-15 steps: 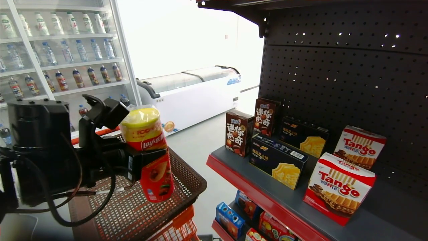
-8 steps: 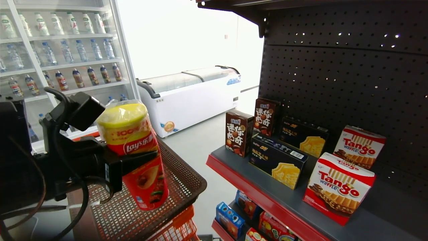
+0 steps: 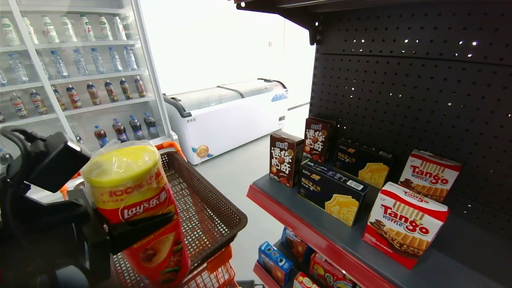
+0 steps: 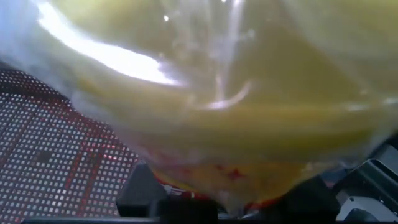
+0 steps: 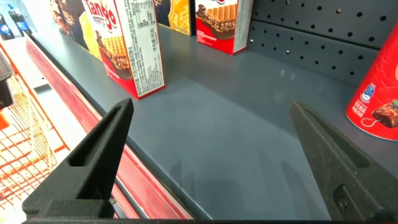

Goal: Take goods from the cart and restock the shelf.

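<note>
**Chip can lifted from the cart, not yet on the shelf**

My left gripper (image 3: 132,225) is clamped around the chip can (image 3: 128,180) at the lower left of the head frame, holding it roughly upright above the brown cart (image 3: 224,216). I judge the pick done and the placing left to do. The shelf (image 3: 304,224) at the right carries wafer boxes (image 3: 404,224) and darker cartons, with bare board along its front. My right gripper (image 5: 208,124) hangs spread wide and empty over a bare patch of that shelf. I cannot tell whether more goods wait in the cart.
</note>
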{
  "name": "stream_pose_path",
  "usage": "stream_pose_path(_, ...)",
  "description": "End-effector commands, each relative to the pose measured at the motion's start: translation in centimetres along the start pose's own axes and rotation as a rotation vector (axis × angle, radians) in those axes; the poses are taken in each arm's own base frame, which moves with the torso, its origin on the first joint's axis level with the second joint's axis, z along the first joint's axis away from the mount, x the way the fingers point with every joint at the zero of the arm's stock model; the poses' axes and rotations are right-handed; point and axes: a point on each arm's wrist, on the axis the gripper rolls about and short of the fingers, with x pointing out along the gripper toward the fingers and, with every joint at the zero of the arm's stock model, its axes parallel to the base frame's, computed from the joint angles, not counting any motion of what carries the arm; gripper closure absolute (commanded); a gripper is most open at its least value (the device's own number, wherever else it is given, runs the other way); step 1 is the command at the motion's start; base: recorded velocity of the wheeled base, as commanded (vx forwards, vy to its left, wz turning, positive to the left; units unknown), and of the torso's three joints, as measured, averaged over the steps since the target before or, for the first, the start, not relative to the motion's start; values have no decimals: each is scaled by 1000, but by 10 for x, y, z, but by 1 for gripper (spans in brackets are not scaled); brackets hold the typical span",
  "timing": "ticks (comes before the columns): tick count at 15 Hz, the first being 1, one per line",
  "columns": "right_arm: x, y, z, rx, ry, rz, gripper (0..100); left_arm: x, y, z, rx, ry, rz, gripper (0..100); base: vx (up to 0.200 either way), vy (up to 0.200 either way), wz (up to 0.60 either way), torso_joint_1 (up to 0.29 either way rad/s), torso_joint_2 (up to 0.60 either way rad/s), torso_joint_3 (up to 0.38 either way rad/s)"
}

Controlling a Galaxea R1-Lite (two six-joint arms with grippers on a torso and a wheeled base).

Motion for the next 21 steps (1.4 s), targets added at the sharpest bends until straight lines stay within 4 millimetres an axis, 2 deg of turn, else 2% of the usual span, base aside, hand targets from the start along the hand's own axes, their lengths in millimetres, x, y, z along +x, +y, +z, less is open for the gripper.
stream_pose_path(1, 0, 0, 0, 0, 0, 1, 0, -9, -4, -4, 7, -19, -4, 100, 0, 0, 0, 0, 0, 0)
stream_pose_path(11, 0, 0, 0, 0, 0, 1, 0, -13, -6, 8, 23, -66, -14, 100, 0, 0, 0, 0, 0, 0)
stream_pose_path(14, 0, 0, 0, 0, 0, 1, 0, -6, -6, 12, 27, -60, -29, 100, 0, 0, 0, 0, 0, 0)
stream_pose_path(17, 0, 0, 0, 0, 0, 1, 0, 1, -19, 20, 51, -62, -112, 100, 0, 0, 0, 0, 0, 0)
stream_pose_path(21, 0, 0, 0, 0, 0, 1, 0, 15, -19, 18, 49, -20, -126, 100, 0, 0, -150, -1, 1, 2)
